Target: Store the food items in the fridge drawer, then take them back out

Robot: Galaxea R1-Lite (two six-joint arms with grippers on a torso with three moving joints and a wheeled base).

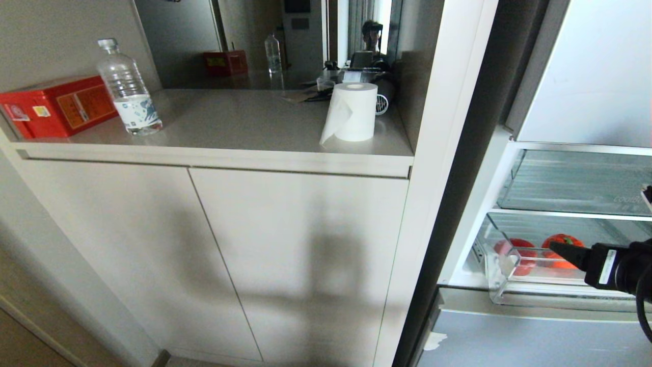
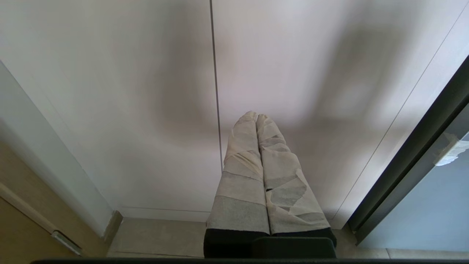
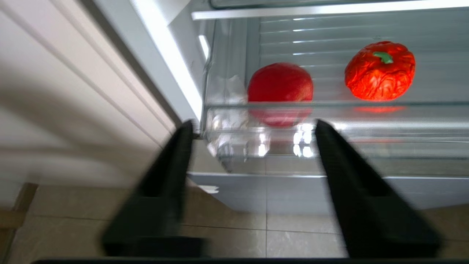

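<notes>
Now our right gripper (image 3: 253, 126) has its fingers spread and empty before the fridge drawer (image 3: 329, 143); we should reach over its lip for the red ball (image 3: 280, 88) straight ahead, the pumpkin (image 3: 380, 71) beside it.

The right gripper (image 3: 253, 126) hangs just outside the drawer (image 3: 329, 110), jaws spread wide with nothing between them. Inside on the ribbed floor sit two toys, well apart — a round red ball (image 3: 280, 86) near the corner, an orange-red pumpkin (image 3: 380, 71) with a green stem.
</notes>
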